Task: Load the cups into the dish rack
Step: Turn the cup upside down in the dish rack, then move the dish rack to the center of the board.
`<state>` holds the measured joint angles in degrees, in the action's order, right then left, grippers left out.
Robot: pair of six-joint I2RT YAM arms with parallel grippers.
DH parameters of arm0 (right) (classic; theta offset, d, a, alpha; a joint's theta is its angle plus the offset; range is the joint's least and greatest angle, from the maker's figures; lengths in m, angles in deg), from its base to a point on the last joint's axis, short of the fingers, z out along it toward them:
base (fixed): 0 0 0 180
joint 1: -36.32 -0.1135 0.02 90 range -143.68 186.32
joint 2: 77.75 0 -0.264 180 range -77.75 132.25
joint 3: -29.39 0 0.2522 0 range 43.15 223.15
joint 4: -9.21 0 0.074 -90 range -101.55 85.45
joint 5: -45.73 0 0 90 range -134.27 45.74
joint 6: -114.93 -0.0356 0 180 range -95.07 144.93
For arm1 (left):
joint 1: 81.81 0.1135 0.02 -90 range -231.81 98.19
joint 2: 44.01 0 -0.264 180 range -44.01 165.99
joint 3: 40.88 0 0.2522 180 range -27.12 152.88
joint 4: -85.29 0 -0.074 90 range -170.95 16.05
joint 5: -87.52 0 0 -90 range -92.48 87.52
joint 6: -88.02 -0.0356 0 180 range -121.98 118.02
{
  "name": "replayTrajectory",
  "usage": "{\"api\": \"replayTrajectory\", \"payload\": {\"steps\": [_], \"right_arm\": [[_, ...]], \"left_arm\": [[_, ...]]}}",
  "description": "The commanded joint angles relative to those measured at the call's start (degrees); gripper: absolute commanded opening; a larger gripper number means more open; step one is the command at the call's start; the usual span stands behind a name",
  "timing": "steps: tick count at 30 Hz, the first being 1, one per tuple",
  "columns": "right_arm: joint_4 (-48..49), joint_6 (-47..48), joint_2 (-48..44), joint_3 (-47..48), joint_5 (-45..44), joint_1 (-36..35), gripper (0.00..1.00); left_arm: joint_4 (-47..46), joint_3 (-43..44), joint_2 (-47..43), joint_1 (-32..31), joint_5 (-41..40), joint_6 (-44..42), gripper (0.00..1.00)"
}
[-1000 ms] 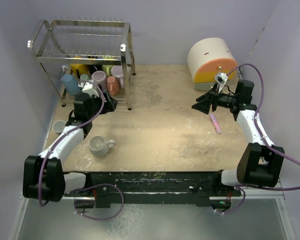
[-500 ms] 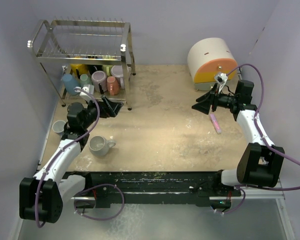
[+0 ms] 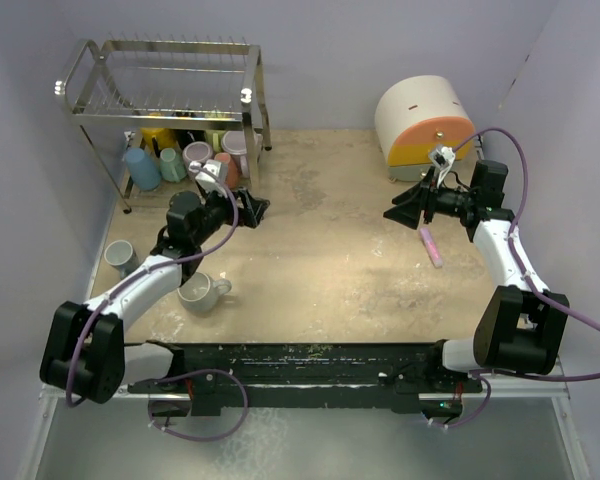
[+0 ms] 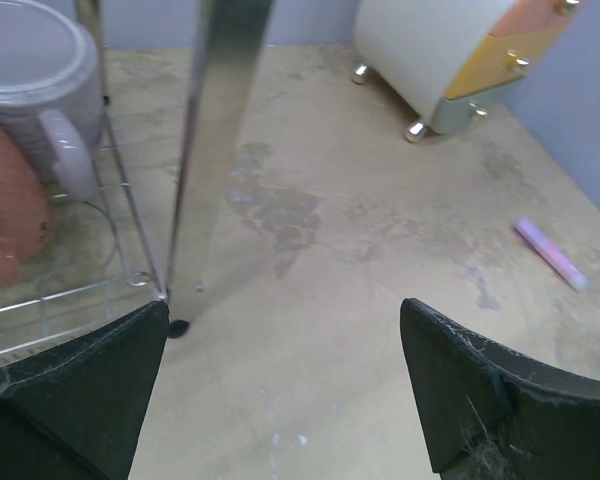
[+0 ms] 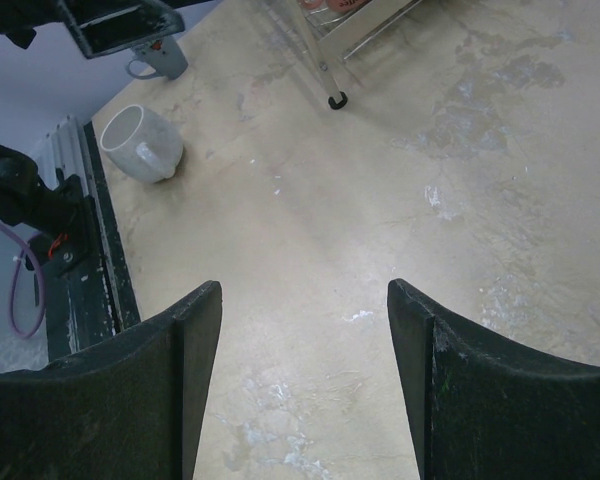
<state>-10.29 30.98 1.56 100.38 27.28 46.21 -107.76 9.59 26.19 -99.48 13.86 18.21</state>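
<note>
With jaws wide and empty just beside the dish rack (image 3: 165, 80), where most mugs (image 3: 198, 155) sit inside, the left gripper (image 3: 252, 207) points nearly level above the table; the right gripper's (image 3: 395, 213) jaws stand apart, empty.

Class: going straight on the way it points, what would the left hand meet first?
Probably just bare table; the way looks free. The dish rack stands left of the line from the left hand, the drawer box right. Depth is unclear.
</note>
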Motion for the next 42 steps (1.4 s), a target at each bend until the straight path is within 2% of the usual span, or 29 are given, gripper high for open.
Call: {"api": "replayTrajectory", "payload": {"steps": [1, 4, 8, 12, 16, 23, 26, 35, 42], "right_arm": [[0.4, 1.1, -1.9, 2.5, 1.4, 0.4, 0.69], [0.3, 1.1, -1.9, 2.5, 1.5, 0.4, 0.7], [0.2, 1.2, -1.9, 2.5, 1.6, 0.4, 0.7], [0.2, 1.2, -1.8, 2.6, 1.6, 0.4, 0.7], [0.2, 1.3, -1.7, 2.6, 1.4, 0.4, 0.7], [0.1, 1.3, -1.4, 2.7, 1.4, 0.4, 0.7], [-0.1, 1.5, -1.3, 2.8, 1.4, 0.4, 0.7], [-0.4, 1.8, -1.3, 2.9, 1.3, 0.4, 0.69], [-0.6, 1.9, -1.4, 2.9, 1.2, 0.4, 0.7]], "left_arm": [[-3.7, 6.0, 4.3, 0.3, -8.8, -3.1, 0.99], [-7.7, 7.2, 7.6, 0.3, -9.5, -2.5, 1.0], [-12.3, 8.4, 11.4, 0.3, -10.6, -3.4, 0.95], [-13.2, 11.8, 15.0, 0.2, -11.2, -4.8, 0.9], [-11.4, 15.2, 18.3, -0.5, -13.9, -7.0, 0.76], [-9.2, 18.6, 21.1, -2.4, -17.8, -11.0, 0.63], [-8.2, 19.4, 21.8, -2.5, -19.0, -11.3, 0.54], [-8.9, 19.5, 20.8, -4.4, -16.4, -14.5, 0.11], [-8.5, 21.3, 19.1, -4.9, -8.7, -14.6, 0.04]]}}
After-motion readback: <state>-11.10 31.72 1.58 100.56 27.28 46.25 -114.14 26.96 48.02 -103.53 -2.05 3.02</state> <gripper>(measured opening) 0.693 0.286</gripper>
